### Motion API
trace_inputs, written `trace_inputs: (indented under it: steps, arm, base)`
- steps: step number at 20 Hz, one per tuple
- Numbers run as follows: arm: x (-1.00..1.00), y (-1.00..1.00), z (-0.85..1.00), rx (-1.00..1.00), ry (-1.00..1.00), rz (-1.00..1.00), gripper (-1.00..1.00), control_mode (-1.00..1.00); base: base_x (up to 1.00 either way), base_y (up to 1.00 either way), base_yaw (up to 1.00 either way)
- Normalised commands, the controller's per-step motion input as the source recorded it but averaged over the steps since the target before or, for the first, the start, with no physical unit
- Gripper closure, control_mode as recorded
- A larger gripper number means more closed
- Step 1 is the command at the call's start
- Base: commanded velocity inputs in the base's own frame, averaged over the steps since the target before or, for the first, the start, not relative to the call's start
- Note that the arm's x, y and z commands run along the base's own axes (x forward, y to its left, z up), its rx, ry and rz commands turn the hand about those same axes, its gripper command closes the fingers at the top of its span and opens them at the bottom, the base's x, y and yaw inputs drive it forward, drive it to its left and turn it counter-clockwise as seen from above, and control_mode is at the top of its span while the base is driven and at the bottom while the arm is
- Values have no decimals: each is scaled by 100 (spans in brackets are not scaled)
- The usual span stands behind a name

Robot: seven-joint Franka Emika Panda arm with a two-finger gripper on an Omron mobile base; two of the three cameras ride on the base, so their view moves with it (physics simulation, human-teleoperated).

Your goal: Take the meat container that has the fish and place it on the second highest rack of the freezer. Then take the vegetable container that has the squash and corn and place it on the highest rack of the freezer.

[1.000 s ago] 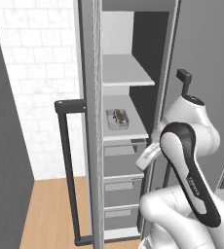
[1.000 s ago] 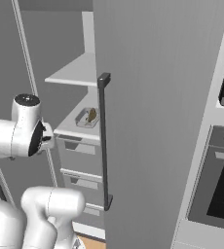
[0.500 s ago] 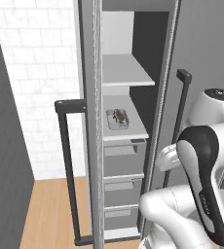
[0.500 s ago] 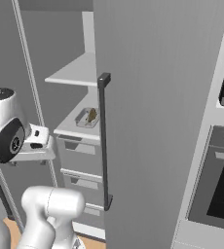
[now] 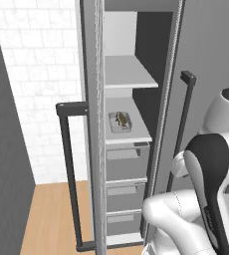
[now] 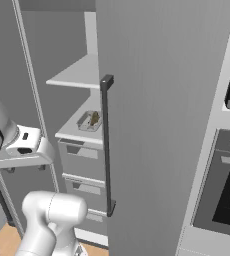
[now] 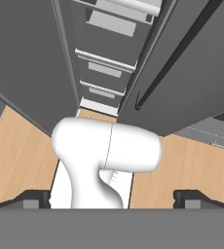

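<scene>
The fish container (image 5: 120, 122) is sitting on a white shelf (image 5: 129, 134) inside the open freezer, above the grey drawers (image 5: 124, 159). It is a small, see-through tray with something brownish lying in it. From the other side I am seeing the same tray (image 6: 89, 120) just behind the long dark door handle (image 6: 106, 145). A higher shelf (image 5: 129, 77) is sitting above it, with nothing on it that I can see.

The claw (image 7: 112, 198) is standing wide open and is holding nothing. It is pointing down at the wooden floor (image 7: 196, 165) and the bottom drawers, well away from the tray.

I am guessing the tray is light and stiff, like thin plastic. Its sides are probably smooth and a bit slippery, so a soft squeeze might let it slide. The fish inside is likely loose, so the tray should be kept flat or the fish could tip out. The best place to hold it is probably across its short side, one finger on each long wall, near the rim. The vegetable container is not somewhere I can spot.
</scene>
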Motion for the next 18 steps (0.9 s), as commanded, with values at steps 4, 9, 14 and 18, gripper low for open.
trace_inputs:
  steps: [4, 9, 14, 18]
  arm:
    - [0, 0, 0, 0, 0, 0, -100, 100]
    - [0, 0, 0, 0, 0, 0, -100, 100]
    - [0, 0, 0, 0, 0, 0, -100, 100]
    - [0, 0, 0, 0, 0, 0, -100, 100]
  base:
    - [-27, -16, -2]
    - [-37, -38, -15]
    - [11, -70, -7]
    - [10, -100, 0]
